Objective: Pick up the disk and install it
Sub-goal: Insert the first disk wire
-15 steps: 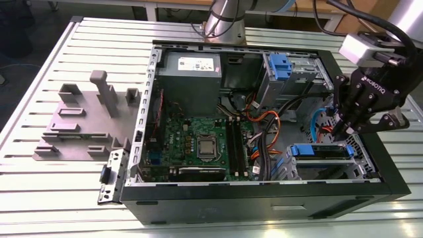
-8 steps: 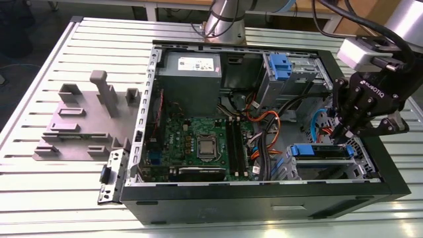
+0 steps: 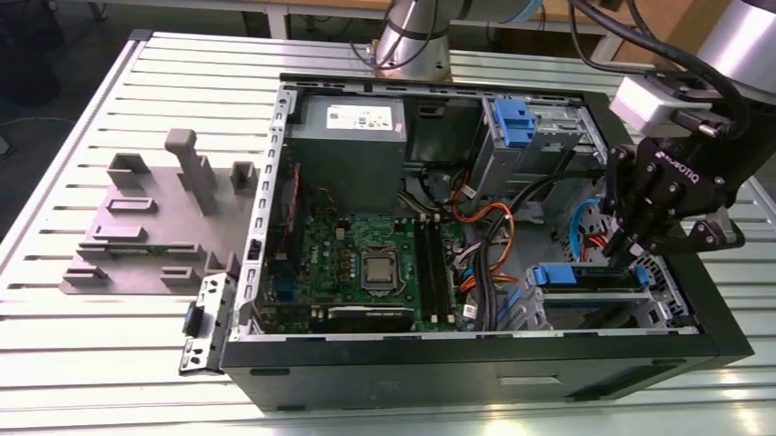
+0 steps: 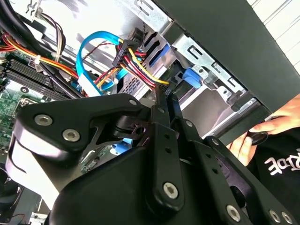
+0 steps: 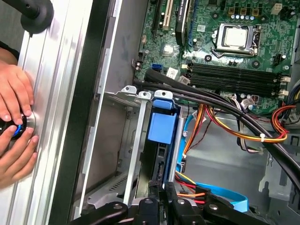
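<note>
The disk (image 3: 584, 276) sits on edge in the lower drive bay at the front corner of the open computer case, on the exterior view's right. Its blue carrier tab (image 5: 161, 123) faces the motherboard, and its dark edge (image 5: 157, 159) runs between the bay's metal rails. My gripper (image 3: 628, 252) reaches down into that bay. Its fingers (image 5: 169, 187) are drawn close together on the disk's upper edge, at the end away from the tab. In the second wrist view the gripper (image 4: 165, 96) closes in beside the disk's blue tab (image 4: 191, 78).
Bundled red, yellow, orange and blue cables (image 5: 234, 131) lie beside the bay. A second blue bracket (image 3: 514, 118) sits in the upper drive cage, next to the grey power supply (image 3: 352, 127). A grey fixture (image 3: 158, 227) stands left of the case. A person's hands (image 5: 14, 126) rest outside the case wall.
</note>
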### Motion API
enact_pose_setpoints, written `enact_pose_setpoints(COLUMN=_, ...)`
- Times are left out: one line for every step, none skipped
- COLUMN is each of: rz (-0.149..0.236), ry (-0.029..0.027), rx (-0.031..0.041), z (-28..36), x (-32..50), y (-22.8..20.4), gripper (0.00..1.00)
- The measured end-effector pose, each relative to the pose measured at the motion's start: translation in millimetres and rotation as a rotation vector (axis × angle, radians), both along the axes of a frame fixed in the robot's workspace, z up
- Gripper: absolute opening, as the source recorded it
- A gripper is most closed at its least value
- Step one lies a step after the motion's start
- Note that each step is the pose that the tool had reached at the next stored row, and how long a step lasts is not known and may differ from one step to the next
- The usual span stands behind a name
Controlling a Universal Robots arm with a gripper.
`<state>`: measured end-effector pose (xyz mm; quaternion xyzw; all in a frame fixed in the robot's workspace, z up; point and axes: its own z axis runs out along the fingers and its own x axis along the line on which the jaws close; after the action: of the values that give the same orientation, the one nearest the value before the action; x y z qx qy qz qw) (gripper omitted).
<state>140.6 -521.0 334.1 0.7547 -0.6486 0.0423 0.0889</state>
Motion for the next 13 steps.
enact_pose_setpoints(rz=-0.003, ry=-0.0006, rx=0.0, z=-0.4, x=0.0, y=0.0, gripper=0.17)
enact_pose_setpoints(rz=-0.009, ry=-0.0012, rx=0.0001, z=-0.8, x=-0.1, y=0.0, gripper=0.17)
enact_pose_setpoints(rz=-0.014, ry=-0.0017, rx=0.0, z=-1.2, x=-0.2, y=0.0, gripper=0.17)
enact_pose_setpoints(rz=-0.02, ry=-0.0023, rx=0.0001, z=-1.6, x=-0.3, y=-0.1, gripper=0.17)
enact_pose_setpoints(rz=-0.025, ry=-0.0031, rx=0.0, z=-1.8, x=-0.4, y=0.0, gripper=0.17)
enact_pose_setpoints(rz=-0.031, ry=-0.0041, rx=0.0, z=-2.0, x=-0.6, y=-0.1, gripper=0.17)
enact_pose_setpoints(rz=-0.036, ry=-0.0048, rx=0.0001, z=-2.1, x=-0.9, y=-0.1, gripper=0.17)
enact_pose_setpoints(rz=-0.037, ry=-0.0055, rx=0.0003, z=-2.2, x=-1.2, y=-0.1, gripper=0.17)
enact_pose_setpoints(rz=-0.037, ry=-0.0059, rx=0.0005, z=-2.3, x=-1.5, y=-0.1, gripper=0.17)
enact_pose_setpoints(rz=-0.037, ry=-0.0063, rx=0.0007, z=-2.3, x=-1.9, y=-0.1, gripper=0.17)
enact_pose_setpoints(rz=-0.037, ry=-0.0068, rx=0.0007, z=-2.3, x=-2.6, y=0.0, gripper=0.17)
enact_pose_setpoints(rz=-0.037, ry=-0.0074, rx=0.0011, z=-2.3, x=-3.4, y=-0.1, gripper=0.17)
enact_pose_setpoints(rz=-0.038, ry=-0.008, rx=0.002, z=-2.3, x=-3.9, y=-0.1, gripper=0.17)
